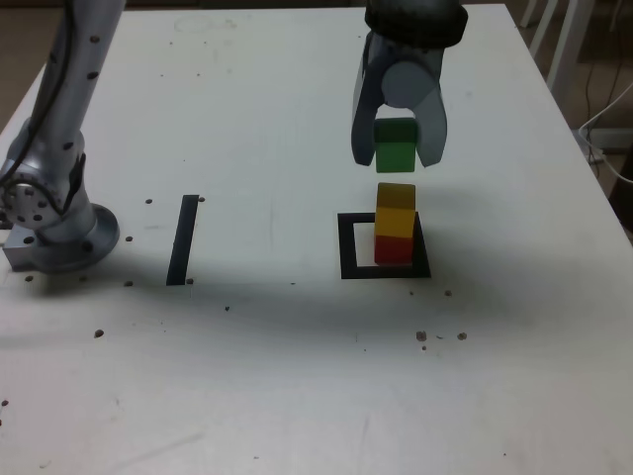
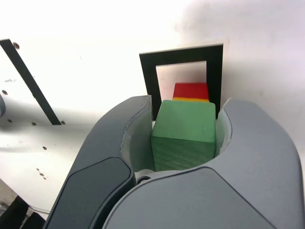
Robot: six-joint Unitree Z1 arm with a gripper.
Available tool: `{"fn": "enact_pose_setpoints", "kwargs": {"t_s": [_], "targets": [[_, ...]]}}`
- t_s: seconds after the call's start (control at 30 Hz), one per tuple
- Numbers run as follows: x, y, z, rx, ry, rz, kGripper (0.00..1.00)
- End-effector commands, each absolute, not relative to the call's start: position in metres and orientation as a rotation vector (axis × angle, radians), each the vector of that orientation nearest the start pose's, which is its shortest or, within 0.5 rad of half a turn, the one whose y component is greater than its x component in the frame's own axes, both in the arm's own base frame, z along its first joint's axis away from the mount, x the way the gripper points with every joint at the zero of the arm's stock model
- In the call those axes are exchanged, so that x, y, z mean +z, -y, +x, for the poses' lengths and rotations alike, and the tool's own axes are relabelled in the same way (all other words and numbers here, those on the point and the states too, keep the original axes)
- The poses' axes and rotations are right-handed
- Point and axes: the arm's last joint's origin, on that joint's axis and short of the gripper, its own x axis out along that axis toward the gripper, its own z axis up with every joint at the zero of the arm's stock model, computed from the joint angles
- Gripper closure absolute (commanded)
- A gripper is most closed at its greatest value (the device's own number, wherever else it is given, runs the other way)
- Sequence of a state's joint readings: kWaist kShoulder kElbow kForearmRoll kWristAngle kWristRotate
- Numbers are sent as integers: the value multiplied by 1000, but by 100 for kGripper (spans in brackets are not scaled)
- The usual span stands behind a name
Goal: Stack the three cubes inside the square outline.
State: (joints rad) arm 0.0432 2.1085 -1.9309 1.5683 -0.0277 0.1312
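Note:
In the exterior view a red cube (image 1: pixel 393 250) stands inside the black square outline (image 1: pixel 348 247), with a yellow cube (image 1: pixel 396 209) stacked on it. My gripper (image 1: pixel 398 150) hangs just above that stack, shut on the green cube (image 1: pixel 397 145), which does not touch the yellow one. The wrist view shows the green cube (image 2: pixel 184 134) pinched between both fingers, with the yellow edge (image 2: pixel 190 99) and red cube (image 2: pixel 191 89) behind it inside the outline (image 2: pixel 148 78).
A single straight black strip (image 1: pixel 183 238) lies on the white table at the exterior view's left, next to the arm's base (image 1: pixel 54 233). Small dark specks dot the tabletop. Chair or table legs stand beyond the far right edge.

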Motion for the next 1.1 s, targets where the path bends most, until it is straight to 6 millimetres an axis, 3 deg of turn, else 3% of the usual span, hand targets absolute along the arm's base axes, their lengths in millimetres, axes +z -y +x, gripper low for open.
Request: {"fn": "enact_pose_setpoints", "kwargs": {"t_s": [0.0,0.4,1.07], "targets": [[306,-10,379,-110,-1763,35,71],[304,14,377,-149,-1781,41,71],[292,16,386,-154,-1794,37,71]]}}
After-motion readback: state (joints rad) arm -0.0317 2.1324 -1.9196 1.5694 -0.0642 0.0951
